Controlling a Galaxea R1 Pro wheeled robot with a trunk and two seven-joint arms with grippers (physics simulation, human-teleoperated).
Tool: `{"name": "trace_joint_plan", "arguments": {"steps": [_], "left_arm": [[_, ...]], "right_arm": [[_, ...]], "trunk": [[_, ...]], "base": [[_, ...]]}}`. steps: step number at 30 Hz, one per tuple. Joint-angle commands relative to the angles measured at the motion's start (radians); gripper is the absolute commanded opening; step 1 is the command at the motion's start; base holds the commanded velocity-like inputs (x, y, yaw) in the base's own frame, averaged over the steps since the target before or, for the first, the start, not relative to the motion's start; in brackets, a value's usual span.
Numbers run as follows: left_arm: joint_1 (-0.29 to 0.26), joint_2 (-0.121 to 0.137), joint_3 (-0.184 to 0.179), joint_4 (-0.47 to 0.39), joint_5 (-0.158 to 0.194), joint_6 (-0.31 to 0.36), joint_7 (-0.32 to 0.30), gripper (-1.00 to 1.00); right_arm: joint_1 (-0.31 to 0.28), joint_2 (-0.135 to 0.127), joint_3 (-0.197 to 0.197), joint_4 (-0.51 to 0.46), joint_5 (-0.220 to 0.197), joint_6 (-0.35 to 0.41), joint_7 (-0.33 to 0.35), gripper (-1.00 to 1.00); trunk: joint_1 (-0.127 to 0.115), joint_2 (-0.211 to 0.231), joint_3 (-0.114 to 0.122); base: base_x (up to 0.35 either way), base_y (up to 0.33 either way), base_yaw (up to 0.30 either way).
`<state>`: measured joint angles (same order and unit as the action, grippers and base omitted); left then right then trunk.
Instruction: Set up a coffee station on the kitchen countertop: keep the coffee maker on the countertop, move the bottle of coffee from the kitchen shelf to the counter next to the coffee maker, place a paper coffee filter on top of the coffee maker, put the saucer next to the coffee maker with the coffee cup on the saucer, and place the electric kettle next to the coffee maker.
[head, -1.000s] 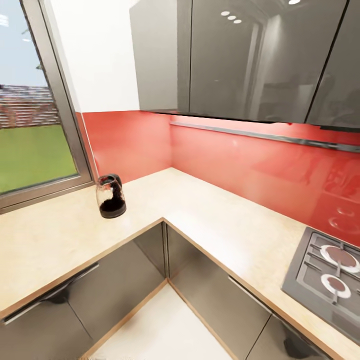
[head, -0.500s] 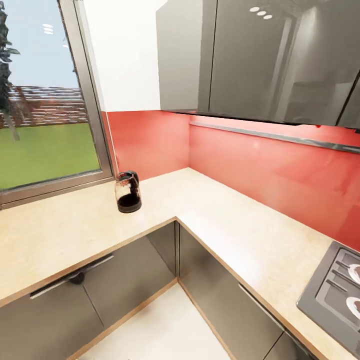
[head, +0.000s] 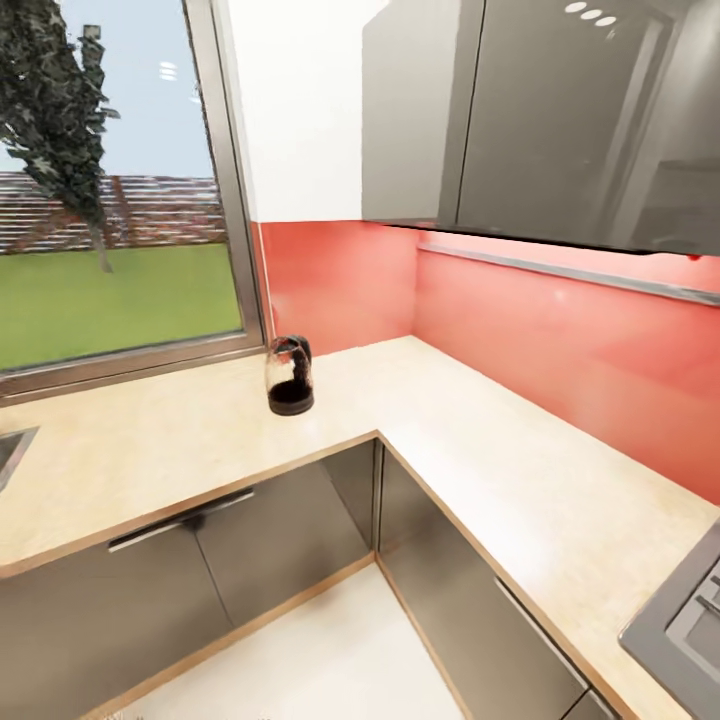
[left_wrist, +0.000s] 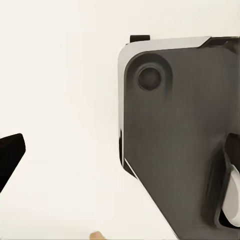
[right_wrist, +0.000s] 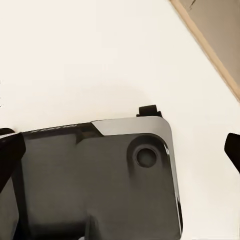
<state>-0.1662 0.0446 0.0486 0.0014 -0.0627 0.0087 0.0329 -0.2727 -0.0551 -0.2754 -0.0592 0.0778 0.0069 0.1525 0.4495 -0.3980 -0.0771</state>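
The electric kettle (head: 290, 376), a clear-glass jug with a dark base and black handle, stands upright on the light wood-grain kitchen countertop (head: 150, 440) near the inner corner, below the window. In the left wrist view my left gripper (left_wrist: 120, 152) hangs over pale floor and the robot's dark base, with one black fingertip (left_wrist: 10, 157) at each side edge of the frame. In the right wrist view my right gripper (right_wrist: 120, 152) is open with nothing in it, its fingertips (right_wrist: 9, 155) spread wide over the same base. The coffee maker, bottle of coffee, paper coffee filter, saucer, coffee cup and kitchen shelf are out of view.
The countertop runs in an L along a red backsplash (head: 560, 350). Grey wall cabinets (head: 540, 120) hang above it and grey cabinet fronts (head: 250, 560) stand below. A hob corner (head: 690, 625) lies at the right, a sink corner (head: 8, 448) at the left. A large window (head: 110, 210) fills the left wall.
The whole picture has shifted right, so the camera has turned left. The sink corner has come into view and most of the hob has left it. The kettle itself has not moved.
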Motion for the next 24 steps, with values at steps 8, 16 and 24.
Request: {"name": "trace_joint_plan", "arguments": {"steps": [8, 16, 24], "left_arm": [[-0.001, 0.002, 0.007, 0.000, -0.008, 0.001, 0.002, 1.00], [-0.001, 0.004, 0.007, 0.002, -0.008, 0.001, 0.002, 1.00], [0.011, 0.008, 0.007, 0.001, -0.012, 0.000, 0.002, 1.00]], "right_arm": [[0.000, 0.002, -0.006, -0.001, 0.011, 0.002, 0.004, 1.00], [0.000, 0.003, -0.006, -0.001, 0.011, 0.002, 0.004, 1.00], [0.000, -0.001, -0.006, -0.001, 0.011, 0.001, 0.005, 1.00]], "trunk": [[0.001, -0.002, -0.002], [0.001, -0.002, -0.002], [0.001, -0.002, -0.002]], "base": [[-0.003, -0.003, 0.280], [0.000, 0.000, 0.280], [0.000, 0.000, 0.281]]}}
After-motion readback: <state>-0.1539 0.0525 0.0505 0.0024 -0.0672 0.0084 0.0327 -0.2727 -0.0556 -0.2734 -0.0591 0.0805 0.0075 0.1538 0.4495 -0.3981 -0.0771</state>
